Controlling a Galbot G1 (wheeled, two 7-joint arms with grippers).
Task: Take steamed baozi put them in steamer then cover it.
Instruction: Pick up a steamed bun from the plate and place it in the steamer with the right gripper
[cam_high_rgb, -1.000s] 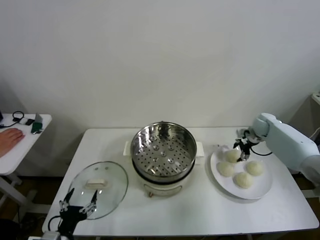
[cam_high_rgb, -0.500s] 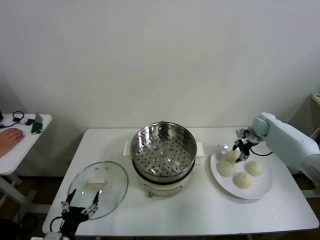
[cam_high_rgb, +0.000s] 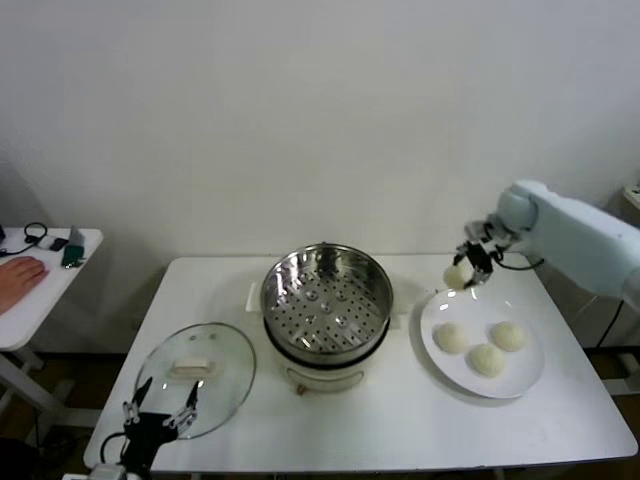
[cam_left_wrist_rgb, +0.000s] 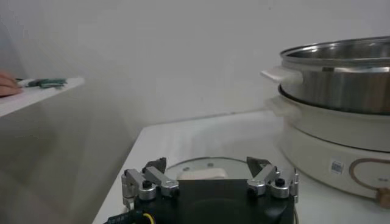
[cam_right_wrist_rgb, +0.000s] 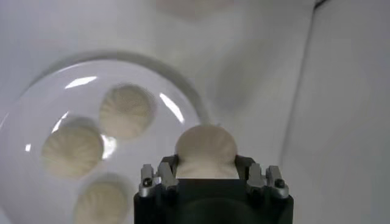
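While a second ago the right gripper (cam_high_rgb: 466, 266) was down among four buns on the plate (cam_high_rgb: 524, 378), it has now risen with one bun (cam_high_rgb: 457, 275) clamped between its fingers, hanging in the air above the plate's far left edge. The right wrist view confirms the grip: the bun (cam_right_wrist_rgb: 206, 150) sits snug between the two fingers, with the three remaining buns (cam_right_wrist_rgb: 127, 110) lying on the plate below. That means the first pick has succeeded and the carry toward the steamer (cam_high_rgb: 326, 298) can begin.

The steamer stands at the middle of the desk (cam_high_rgb: 420, 420), its holed floor bare, so no bun has been loaded yet. It lies to the left of the lifted bun, and the raised steel wall looks like the thing to clear before lowering.

The left gripper (cam_high_rgb: 158, 412) waits low at the near left corner of the desk, fingers spread apart and holding nothing, just in front of the glass lid (cam_high_rgb: 195, 377), which lies flat on the desk beside the steamer. Covering is still far off; three more buns must follow this one first.
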